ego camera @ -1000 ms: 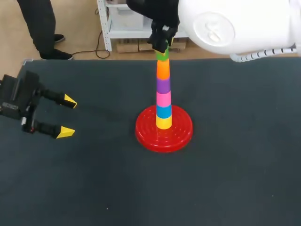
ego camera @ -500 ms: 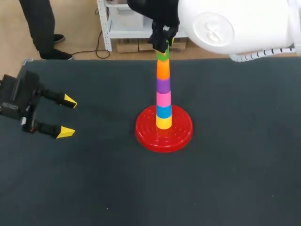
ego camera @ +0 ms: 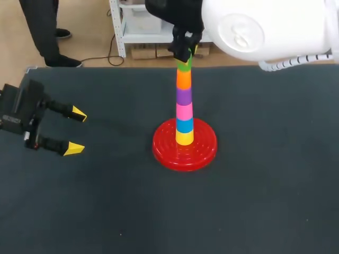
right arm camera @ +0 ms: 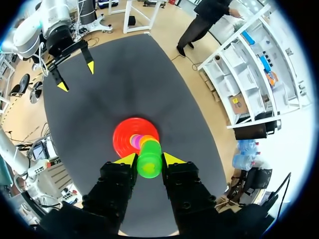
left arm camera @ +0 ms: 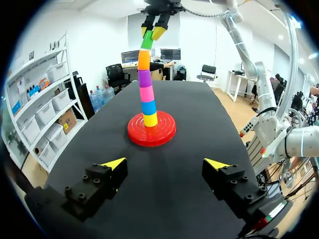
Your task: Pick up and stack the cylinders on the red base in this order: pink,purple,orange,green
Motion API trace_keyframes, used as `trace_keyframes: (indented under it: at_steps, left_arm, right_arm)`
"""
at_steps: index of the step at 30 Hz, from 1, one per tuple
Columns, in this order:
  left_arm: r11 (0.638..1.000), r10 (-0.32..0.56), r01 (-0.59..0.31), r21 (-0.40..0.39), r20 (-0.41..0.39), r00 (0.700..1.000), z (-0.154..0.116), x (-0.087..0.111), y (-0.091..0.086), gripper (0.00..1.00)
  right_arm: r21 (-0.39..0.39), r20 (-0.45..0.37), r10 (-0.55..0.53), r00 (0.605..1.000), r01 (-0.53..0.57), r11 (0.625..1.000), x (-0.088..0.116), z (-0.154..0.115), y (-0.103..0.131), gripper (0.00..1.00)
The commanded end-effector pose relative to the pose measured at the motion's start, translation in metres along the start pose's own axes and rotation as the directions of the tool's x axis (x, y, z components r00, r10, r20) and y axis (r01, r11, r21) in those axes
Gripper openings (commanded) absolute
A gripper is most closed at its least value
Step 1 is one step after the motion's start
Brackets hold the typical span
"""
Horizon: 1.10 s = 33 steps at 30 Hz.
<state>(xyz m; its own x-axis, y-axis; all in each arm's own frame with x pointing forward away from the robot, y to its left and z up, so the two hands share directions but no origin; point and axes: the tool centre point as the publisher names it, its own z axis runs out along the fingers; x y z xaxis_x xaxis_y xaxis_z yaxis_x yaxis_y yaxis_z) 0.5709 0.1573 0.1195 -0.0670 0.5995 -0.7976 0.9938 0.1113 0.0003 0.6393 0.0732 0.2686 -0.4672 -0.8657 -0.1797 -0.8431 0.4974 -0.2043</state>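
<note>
- Pink cylinder [ego camera: 184, 111], purple cylinder [ego camera: 184, 96] and orange cylinder [ego camera: 184, 78] were up in order, riding on a blue cylinder [ego camera: 184, 125] and a yellow cylinder [ego camera: 184, 138] at the foot of the tower.
- The green cylinder [ego camera: 184, 64] sat right at the top, just on the orange one, and my right gripper [ego camera: 184, 53] was clamped on it from both sides.
- By my reckoning only the let-go and a clean lift away were left; the tower looked tall and thin, so a nudge could tip it.
- My left gripper [ego camera: 77, 131] hung near the table's [ego camera: 265, 185] left edge, fingers wide apart and holding nothing.
- The red base [ego camera: 164, 151] stood about mid-table: a glossy round disc with ringed ridges.
- The cylinders looked like short, smooth, bright plastic, and the table top was dark and matte.
</note>
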Motion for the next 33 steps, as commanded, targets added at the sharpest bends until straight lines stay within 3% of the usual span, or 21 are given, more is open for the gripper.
trace_keyframes:
  at_steps: [1,33]
  left_arm:
    - [1.000,0.003,-0.003,-0.003,0.004,1.000,0.000,0.002,-0.001,1.00]
    - [1.000,0.003,-0.003,-0.003,0.004,1.000,0.000,0.002,-0.001,1.00]
  right_arm:
    - [-0.004,0.002,0.001,1.000,-0.001,1.000,-0.001,0.003,-0.002,0.00]
    - [-0.022,-0.033,-0.008,0.999,0.007,1.000,-0.007,0.011,-0.014,0.00]
